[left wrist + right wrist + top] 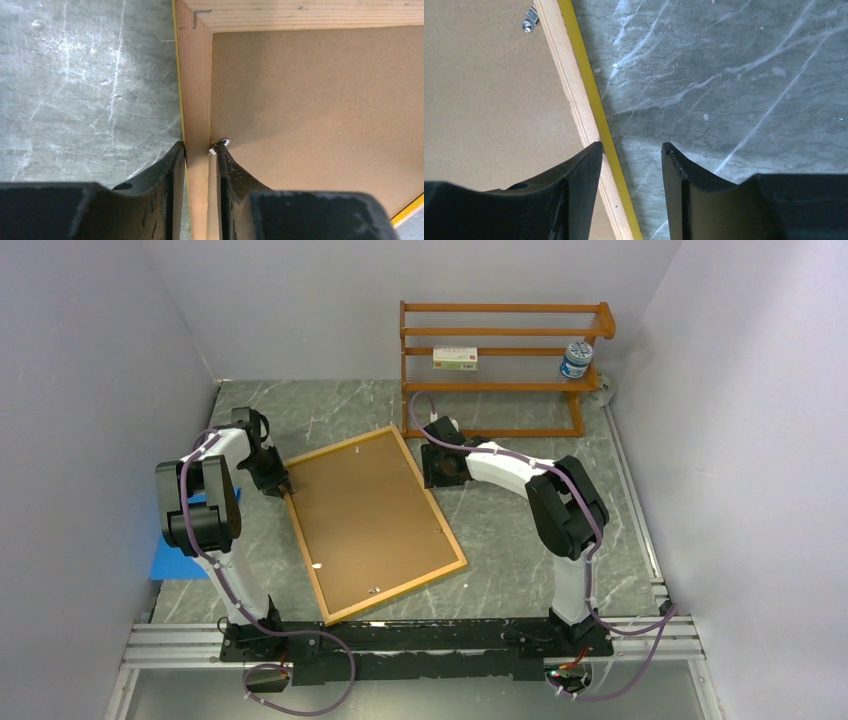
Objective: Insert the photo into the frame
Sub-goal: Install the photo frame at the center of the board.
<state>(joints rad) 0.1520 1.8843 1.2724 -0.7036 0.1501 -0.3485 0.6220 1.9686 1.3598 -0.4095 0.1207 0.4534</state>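
1 frame face-down | left tool pinches rail; right tool agape

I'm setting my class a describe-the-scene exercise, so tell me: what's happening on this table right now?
The frame lies face down on the table, its brown backing board in place. The left gripper is closed around the frame's left rail, beside a small metal clip. The right gripper hangs open over the opposite edge, one finger above the wood, the other above the table. What is likely the photo, a flat blue sheet, shows partly under the left arm.
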